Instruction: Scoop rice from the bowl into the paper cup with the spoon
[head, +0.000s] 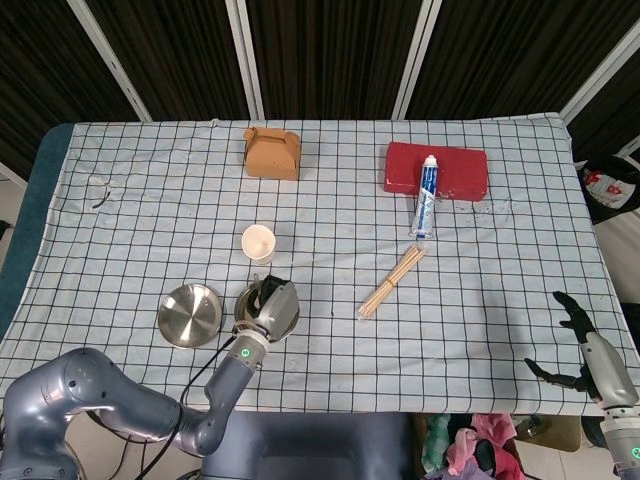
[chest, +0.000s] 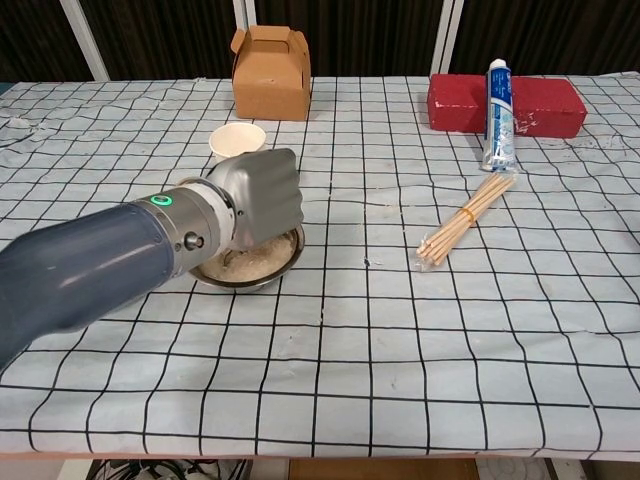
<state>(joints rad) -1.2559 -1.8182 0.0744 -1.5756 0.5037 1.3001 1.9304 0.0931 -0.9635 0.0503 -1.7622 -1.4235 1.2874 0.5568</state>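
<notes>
Over the bowl of rice hangs the left hand, fingers curled in a fist; whether it grips the spoon cannot be told. Behind it, the cup stands upright and apart. Over the tabletop's near-right corner, the right hand holds nothing, fingers apart.

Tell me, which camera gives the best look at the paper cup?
The head view: it looks down on the paper cup, showing its whole open mouth standing apart from the left hand over the rice bowl. The chest view shows the cup only from the side, its base hidden behind that hand.
</notes>
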